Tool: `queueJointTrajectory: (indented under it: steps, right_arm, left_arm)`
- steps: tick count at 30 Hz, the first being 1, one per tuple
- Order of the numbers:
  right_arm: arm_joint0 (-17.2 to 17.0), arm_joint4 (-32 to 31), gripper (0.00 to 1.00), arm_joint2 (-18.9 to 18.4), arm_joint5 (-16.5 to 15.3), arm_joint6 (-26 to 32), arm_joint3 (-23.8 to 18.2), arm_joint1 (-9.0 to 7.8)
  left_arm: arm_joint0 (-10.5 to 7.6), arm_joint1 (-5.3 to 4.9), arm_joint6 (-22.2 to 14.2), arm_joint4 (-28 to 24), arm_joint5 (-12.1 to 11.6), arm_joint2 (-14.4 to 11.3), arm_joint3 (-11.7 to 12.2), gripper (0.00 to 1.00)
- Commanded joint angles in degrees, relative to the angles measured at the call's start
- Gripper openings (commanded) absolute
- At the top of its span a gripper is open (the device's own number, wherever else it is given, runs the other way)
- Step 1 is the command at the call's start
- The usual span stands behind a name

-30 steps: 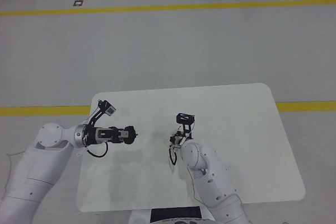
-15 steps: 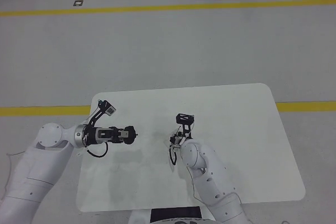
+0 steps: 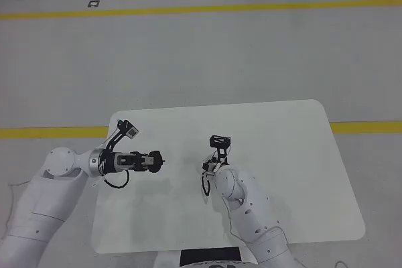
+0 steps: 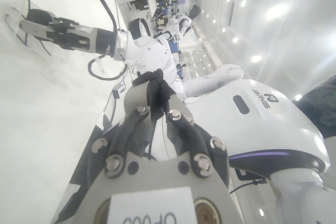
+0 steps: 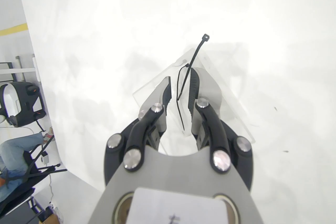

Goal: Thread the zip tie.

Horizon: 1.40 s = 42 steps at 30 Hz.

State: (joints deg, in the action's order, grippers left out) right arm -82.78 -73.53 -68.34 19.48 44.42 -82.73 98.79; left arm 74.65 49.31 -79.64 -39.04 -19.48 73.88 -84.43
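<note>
Currently on my screens: one black zip tie (image 5: 193, 62), lying on a clear acrylic stand (image 5: 231, 114) near the middle of the white table (image 3: 288, 134), its square head poking past the stand's far edge and its strap running back between the fingers of the right gripper (image 5: 180, 75). That gripper is spread, pads either side of the strap with a gap between them, gripping nothing that I can see. One left gripper (image 4: 157, 83), held above the table well apart from the stand, fingertips pinched together with dark material (image 4: 157, 96) bunched between them; what that is I cannot tell.
</note>
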Motion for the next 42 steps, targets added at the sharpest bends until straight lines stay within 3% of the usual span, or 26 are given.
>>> queueJointTrajectory:
  steps: [1,5,8,15,20,24,31,34,42]
  right_arm:
    - [0.2,0.1,0.16,-0.1,0.0,-0.1,0.4,0.05]
    - [0.4,0.3,0.14,-0.2,0.0,-0.3,1.0,0.15]
    - [0.5,0.3,0.00,-0.4,0.0,-0.5,1.2,0.19]
    - [-0.5,1.0,0.00,-1.1,0.0,-1.3,-0.4,0.02]
    - [-3.7,3.1,0.00,-1.0,0.0,-1.2,-6.4,-0.75]
    - [-7.6,6.1,0.00,-0.9,-0.1,-0.6,-14.0,-1.49]
    - [-13.8,10.5,0.00,-1.5,-4.1,-3.0,-24.3,-2.47]
    - [-15.6,12.3,0.00,-1.2,-6.2,-3.2,-26.2,-2.76]
    - [-15.6,12.3,0.00,-1.2,-6.2,-3.2,-26.2,-2.76]
  left_arm:
    - [0.00,0.00,0.0,0.0,0.0,0.0,0.0,0.00]
    - [0.00,0.00,0.0,0.0,0.0,0.0,0.0,0.00]
    - [0.00,0.00,0.0,0.0,0.0,0.0,0.0,0.00]
    - [0.00,0.00,0.0,0.0,0.0,0.0,0.0,0.00]
    - [0.00,0.00,0.0,0.0,0.0,0.0,0.0,0.00]
    - [0.00,0.00,0.0,0.0,0.0,0.0,0.0,0.00]
    - [0.00,0.00,0.0,0.0,0.0,0.0,0.0,0.00]
    - [0.00,0.00,0.0,0.0,0.0,0.0,0.0,0.00]
    - [0.00,0.00,0.0,0.0,0.0,0.0,0.0,0.00]
